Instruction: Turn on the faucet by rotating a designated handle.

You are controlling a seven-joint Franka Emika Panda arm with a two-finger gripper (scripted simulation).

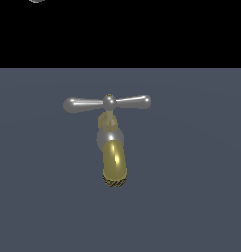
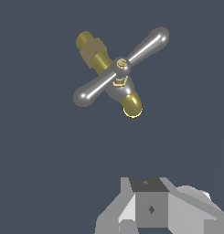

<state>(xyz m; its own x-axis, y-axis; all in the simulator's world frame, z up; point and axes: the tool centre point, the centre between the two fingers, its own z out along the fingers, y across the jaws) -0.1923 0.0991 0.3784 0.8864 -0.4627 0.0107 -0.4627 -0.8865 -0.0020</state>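
Note:
The faucet stands on a flat grey floor, its thick gold spout turned down toward the exterior view's camera under a silver ball joint. The handle, a silver crossbar with two bulb-ended arms, lies level across the top, one arm to the exterior view's left and one to its right. In the wrist view the handle is seen from above, crossing the brass body of the faucet diagonally. Only grey blocks of my gripper show at the frame's edge, well apart from the handle. Its fingertips are cut off.
The grey floor spreads all around the faucet. A black band fills the top of the exterior view, with a small grey sliver at its upper edge.

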